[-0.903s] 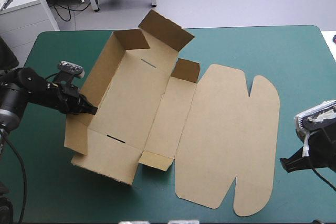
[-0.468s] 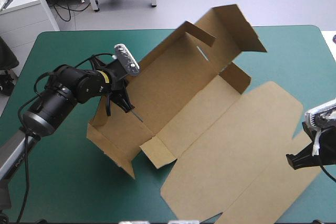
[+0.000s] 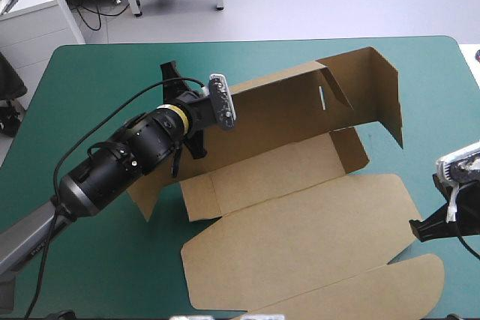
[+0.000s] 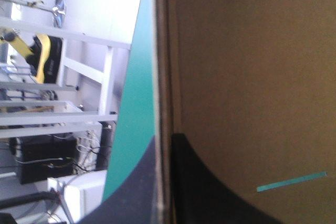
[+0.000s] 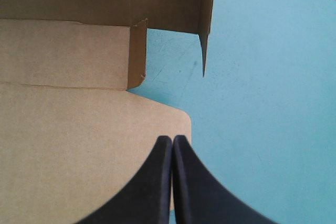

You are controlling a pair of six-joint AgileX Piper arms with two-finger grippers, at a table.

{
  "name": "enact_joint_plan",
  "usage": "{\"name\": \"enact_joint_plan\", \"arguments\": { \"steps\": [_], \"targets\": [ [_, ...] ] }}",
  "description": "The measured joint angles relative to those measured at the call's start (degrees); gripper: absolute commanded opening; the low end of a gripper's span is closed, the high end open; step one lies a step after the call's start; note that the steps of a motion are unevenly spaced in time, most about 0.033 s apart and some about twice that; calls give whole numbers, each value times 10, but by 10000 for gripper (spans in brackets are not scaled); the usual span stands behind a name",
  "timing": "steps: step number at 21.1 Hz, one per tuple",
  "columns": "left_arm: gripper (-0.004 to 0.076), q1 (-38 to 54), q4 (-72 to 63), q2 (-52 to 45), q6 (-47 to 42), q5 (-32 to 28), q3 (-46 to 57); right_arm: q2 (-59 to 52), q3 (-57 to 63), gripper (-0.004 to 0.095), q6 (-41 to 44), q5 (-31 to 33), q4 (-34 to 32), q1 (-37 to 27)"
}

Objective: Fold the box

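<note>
Box (image 3: 300, 215) swung rightward; left pincer (image 4: 163, 150) clamps wall edge; right pincer (image 5: 172, 140) hovers shut and empty near lid edge, teal-green cover (image 5: 262, 103) beside.

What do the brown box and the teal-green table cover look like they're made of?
The box looks like brown cardboard, matte: creased fold lines, cut slots, thin raw edges. The table cover seems a smooth teal-green mat with faint scuffs, perhaps rubber or vinyl; cannot tell which.
</note>
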Motion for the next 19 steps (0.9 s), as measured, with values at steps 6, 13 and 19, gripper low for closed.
{"name": "enact_joint_plan", "arguments": {
  "steps": [6, 13, 19],
  "targets": [
    [-10, -67, 99, 0, -42, -14, 0, 0, 0, -20, 5, 0, -1, 0],
    [-10, -81, 269, 0, -109, -47, 74, 0, 0, -20, 12, 0, -1, 0],
    [-10, -81, 388, 0, -247, -105, 160, 0, 0, -20, 17, 0, -1, 0]
  ]
}}
